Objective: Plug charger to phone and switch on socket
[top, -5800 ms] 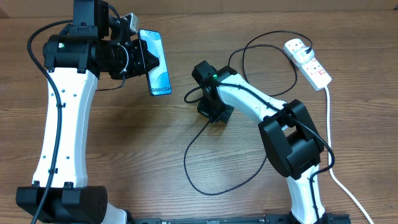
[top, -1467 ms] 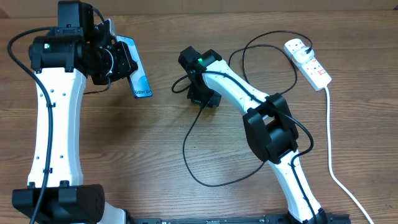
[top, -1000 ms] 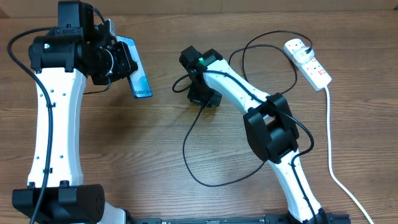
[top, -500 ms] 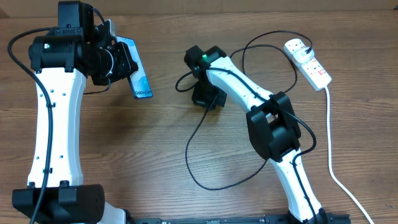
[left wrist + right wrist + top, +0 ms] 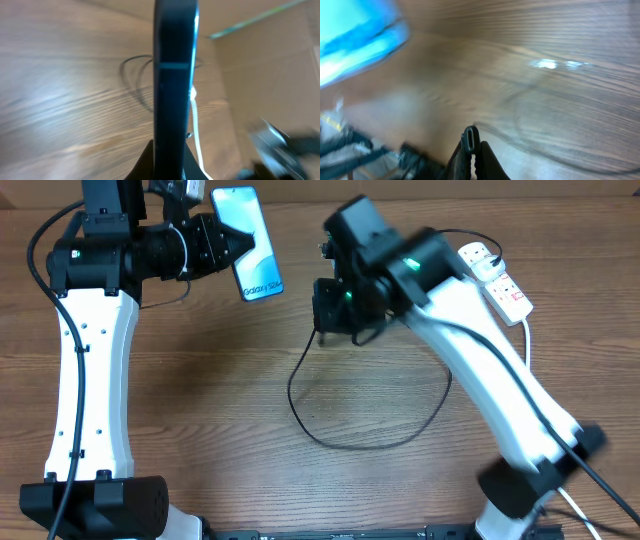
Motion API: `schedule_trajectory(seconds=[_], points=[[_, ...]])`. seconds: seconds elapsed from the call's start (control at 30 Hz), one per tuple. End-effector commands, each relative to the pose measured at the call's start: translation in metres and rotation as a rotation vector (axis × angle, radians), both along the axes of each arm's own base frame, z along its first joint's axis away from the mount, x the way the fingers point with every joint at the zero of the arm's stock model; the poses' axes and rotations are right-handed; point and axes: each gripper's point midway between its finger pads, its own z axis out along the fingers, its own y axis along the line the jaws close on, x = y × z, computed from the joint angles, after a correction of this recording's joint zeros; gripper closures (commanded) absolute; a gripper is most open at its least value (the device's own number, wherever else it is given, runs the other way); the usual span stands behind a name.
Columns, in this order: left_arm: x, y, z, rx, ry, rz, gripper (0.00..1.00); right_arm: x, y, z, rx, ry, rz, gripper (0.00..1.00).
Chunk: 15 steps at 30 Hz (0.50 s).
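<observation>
A wooden surface (image 5: 200,430) seen from above, with a white and black robot arm on each side. On the left, the left arm (image 5: 95,360) rises from the near edge and bends to the right at the far side. Its jaws are pressed onto the phone (image 5: 248,228), pinching it by the middle of its left side and holding it up above the surface. The light blue screen faces upward and the phone leans a little to the left. The left wrist camera sees the phone edge-on, as a dark upright bar rising from between the jaws.

In the middle, a thin black cable lies in a wide open loop on the wood, then climbs to the right jaws. These are closed on the charger (image 5: 470,139). The right wrist camera shows its small plug tip standing up between the two fingers, and the phone as a blue blur in the upper left corner. The phone and the plug tip are near each other but apart.

On the right, the right arm (image 5: 480,370) is blurred and stretches from the near corner toward the middle. Behind it, at the far right, lies the socket (image 5: 512,292), white with red switches and partly hidden by the arm.
</observation>
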Motion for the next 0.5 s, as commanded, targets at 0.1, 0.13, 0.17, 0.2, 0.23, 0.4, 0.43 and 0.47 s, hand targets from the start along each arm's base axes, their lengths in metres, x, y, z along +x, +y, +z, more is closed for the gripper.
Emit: schedule_trajectory(seconds=[0.1,0.13,0.17,0.2,0.23,0.4,0.43,0.47], points=[[-0.016,-0.026,0.041,-0.186,-0.077,-0.167,0.96,-0.051,0.011,0.043,0.084,-0.094,0.242,0.96],[-0.017,-0.027,0.042,-0.191,-0.078,-0.172,0.96,-0.056,0.012,0.044,0.088,-0.092,0.263,0.96],[-0.017,-0.027,0.042,-0.194,-0.077,-0.176,0.96,-0.060,0.015,0.044,0.096,-0.088,0.285,0.96],[-0.018,-0.028,0.043,-0.197,-0.077,-0.179,0.96,-0.062,0.016,0.044,0.100,-0.086,0.293,0.96],[-0.018,-0.028,0.043,-0.198,-0.075,-0.180,0.96,-0.062,0.018,0.043,0.098,-0.084,0.296,0.96],[-0.014,-0.024,0.037,-0.156,-0.090,-0.158,0.96,-0.057,0.016,0.020,0.051,-0.058,0.283,0.96],[-0.011,-0.020,0.032,-0.127,-0.078,-0.127,0.96,-0.056,0.015,0.011,0.035,-0.045,0.280,0.96],[-0.008,-0.015,0.024,-0.091,-0.060,-0.087,0.96,-0.055,0.015,0.000,0.018,-0.029,0.277,0.96]])
